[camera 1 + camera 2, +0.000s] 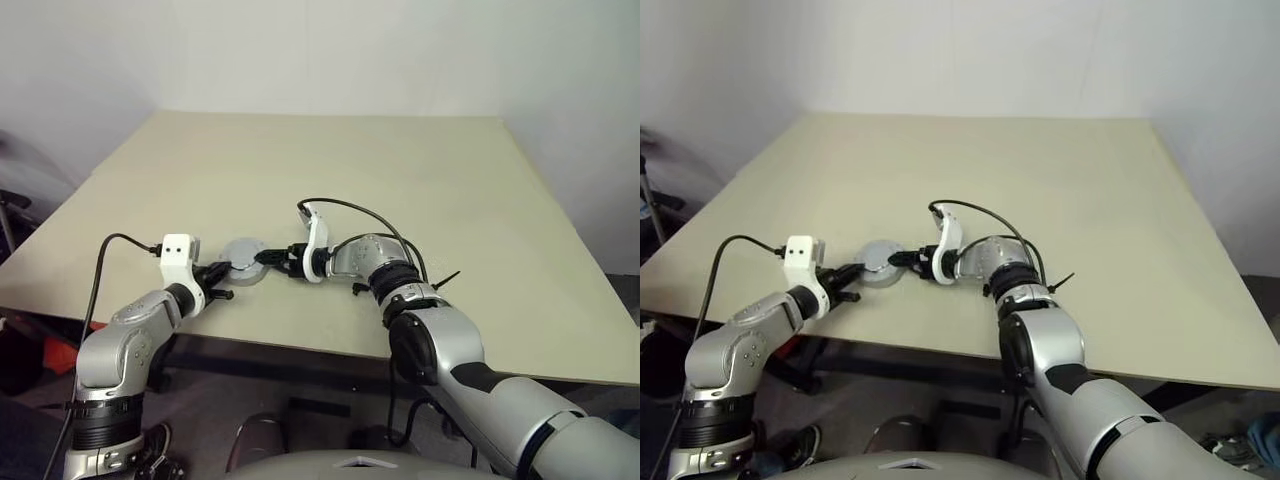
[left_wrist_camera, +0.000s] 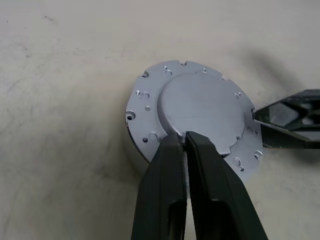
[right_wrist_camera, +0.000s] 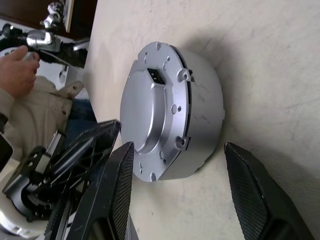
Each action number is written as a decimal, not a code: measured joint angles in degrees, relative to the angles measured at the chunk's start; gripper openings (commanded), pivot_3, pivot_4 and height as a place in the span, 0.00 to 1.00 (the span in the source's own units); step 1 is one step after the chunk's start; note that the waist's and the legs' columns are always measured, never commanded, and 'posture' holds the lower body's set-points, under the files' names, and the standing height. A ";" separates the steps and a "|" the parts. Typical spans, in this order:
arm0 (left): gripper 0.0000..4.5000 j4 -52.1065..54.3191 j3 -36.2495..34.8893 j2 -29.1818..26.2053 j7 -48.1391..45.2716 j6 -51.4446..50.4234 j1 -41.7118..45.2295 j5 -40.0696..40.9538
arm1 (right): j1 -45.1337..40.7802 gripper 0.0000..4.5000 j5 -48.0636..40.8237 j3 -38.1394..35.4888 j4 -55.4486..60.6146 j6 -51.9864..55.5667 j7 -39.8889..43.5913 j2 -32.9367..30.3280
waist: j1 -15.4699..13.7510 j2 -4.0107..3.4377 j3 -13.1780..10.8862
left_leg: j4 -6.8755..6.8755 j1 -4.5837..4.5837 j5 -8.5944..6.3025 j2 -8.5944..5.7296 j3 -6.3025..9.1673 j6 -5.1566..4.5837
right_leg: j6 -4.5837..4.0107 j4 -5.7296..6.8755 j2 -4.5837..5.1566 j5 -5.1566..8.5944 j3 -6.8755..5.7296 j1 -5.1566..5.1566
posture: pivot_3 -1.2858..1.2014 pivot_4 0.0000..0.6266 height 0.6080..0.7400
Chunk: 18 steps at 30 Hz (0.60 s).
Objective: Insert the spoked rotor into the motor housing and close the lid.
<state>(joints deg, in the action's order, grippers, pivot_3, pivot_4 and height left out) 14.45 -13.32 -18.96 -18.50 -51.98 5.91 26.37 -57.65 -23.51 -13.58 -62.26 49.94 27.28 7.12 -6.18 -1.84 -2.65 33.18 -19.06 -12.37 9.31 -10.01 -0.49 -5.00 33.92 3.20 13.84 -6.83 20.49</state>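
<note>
The motor housing stands on the table near its front edge, a short silver-grey cup. The lid lies flat on top of it, a grey disc with a raised centre and small rim holes. The spoked rotor is hidden. My left gripper is shut, its tips resting on the lid's rim at the step of the raised centre. My right gripper comes in from the other side and is open. Its fingers stand wide apart at the near end of the housing, with a gap to its wall.
The tan table stretches far behind the housing, and its front edge runs just below my grippers. A person's hand and sleeve show beyond the table edge in the right wrist view. Cables loop off both wrists.
</note>
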 measured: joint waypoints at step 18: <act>0.05 0.62 -0.19 -0.26 1.20 -0.92 -1.11 0.11 | -0.99 0.71 -0.09 0.33 -1.64 -1.51 -0.58 0.22 | 0.31 0.02 -0.01 | -0.04 0.05 0.01 0.02 0.01 0.01 | 0.01 0.00 0.00 0.00 -0.01 -0.10 | 0.52 0.00 1.00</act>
<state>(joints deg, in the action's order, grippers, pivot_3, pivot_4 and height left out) 15.07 -13.51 -19.22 -17.30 -52.90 4.80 26.48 -58.65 -23.60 -13.24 -63.90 48.44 26.71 7.34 -5.87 -1.83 -2.66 33.14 -19.01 -12.36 9.33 -10.00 -0.48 -4.99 33.92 3.20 13.84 -6.84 20.39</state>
